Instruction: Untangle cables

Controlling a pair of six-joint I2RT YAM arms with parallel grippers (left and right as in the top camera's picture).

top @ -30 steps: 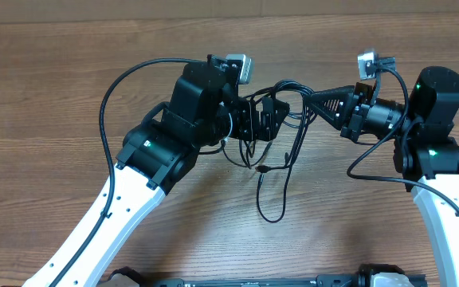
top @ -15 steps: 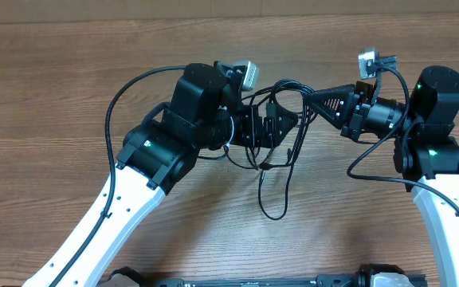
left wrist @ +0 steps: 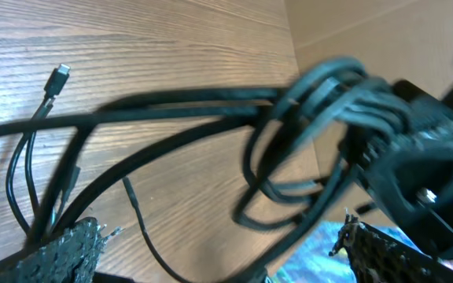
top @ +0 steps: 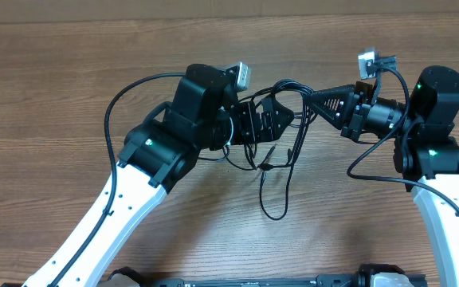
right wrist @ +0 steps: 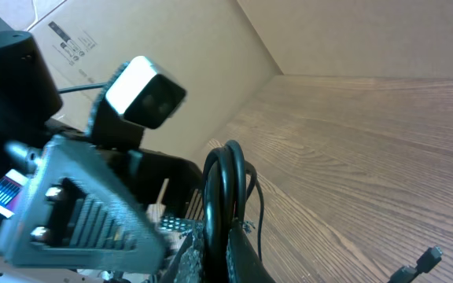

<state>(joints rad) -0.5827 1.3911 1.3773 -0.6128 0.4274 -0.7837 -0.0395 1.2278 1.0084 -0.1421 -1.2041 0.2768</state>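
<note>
The cables [top: 287, 151] are thin black cords in a tangle at the table's middle, with a long loop trailing toward the front [top: 273, 214]. My right gripper [top: 312, 99] is shut on a bunch of strands; in the right wrist view the cables [right wrist: 226, 177] rise straight out of its closed jaws [right wrist: 230, 251]. The left gripper [top: 276, 121] stands open at the tangle's left side. In the left wrist view its fingers [left wrist: 63, 250] stand wide apart, and several cables [left wrist: 171, 149] run across in front of them. A small plug [left wrist: 57, 77] hangs above the wood.
The wooden table [top: 46, 96] carries nothing else. Thick black arm cables [top: 114, 96] arc over the left arm and below the right arm [top: 365, 171]. Another plug end [right wrist: 431, 256] hangs above the wood. A cardboard wall [right wrist: 352, 35] stands behind.
My left gripper has shifted slightly toward the front, staying open. The hanging loop has swung a little. The right arm holds still with its grip.
</note>
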